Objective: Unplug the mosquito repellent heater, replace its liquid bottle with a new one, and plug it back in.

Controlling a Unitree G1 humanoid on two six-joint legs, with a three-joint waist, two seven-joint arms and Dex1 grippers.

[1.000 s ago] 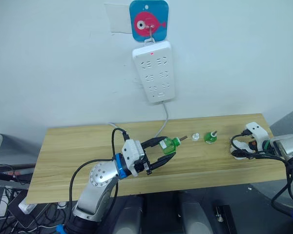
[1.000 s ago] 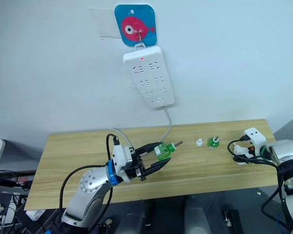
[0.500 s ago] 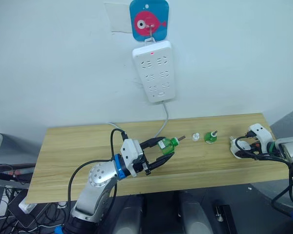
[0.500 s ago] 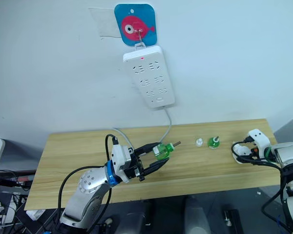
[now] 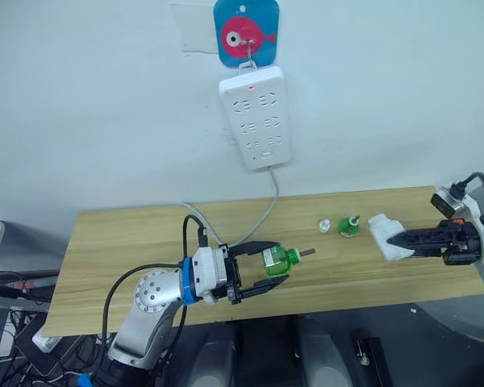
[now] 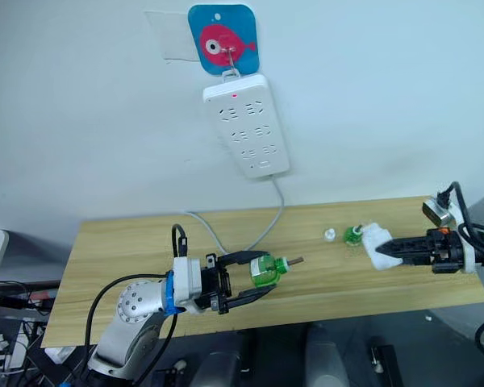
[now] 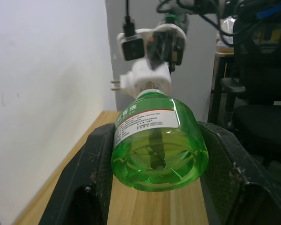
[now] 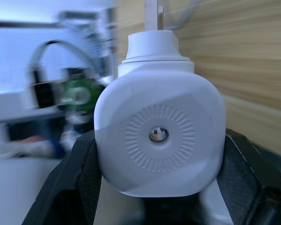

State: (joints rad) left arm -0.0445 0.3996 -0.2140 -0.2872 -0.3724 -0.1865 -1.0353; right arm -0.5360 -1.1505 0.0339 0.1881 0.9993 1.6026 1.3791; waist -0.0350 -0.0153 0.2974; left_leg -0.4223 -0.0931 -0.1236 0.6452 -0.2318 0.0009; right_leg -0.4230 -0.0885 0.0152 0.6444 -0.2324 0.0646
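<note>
Left gripper (image 5: 273, 270) fingers clamped on green liquid bottle (image 5: 280, 260), held sideways above wooden counter (image 5: 129, 242), wick pointing toward right side. Right gripper (image 5: 395, 240) fingers grasping white mosquito repellent heater (image 5: 385, 235) above counter's right end. Second green bottle (image 5: 348, 226) and small clear cap (image 5: 324, 225) stand on counter between them. White power strip (image 5: 255, 117) hangs on wall.

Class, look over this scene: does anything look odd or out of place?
Nothing is spilled or broken. A small green bottle stands uncapped on the table, its clear cap beside it. The left hand holds another green bottle sideways; the right hand holds the heater.
</note>
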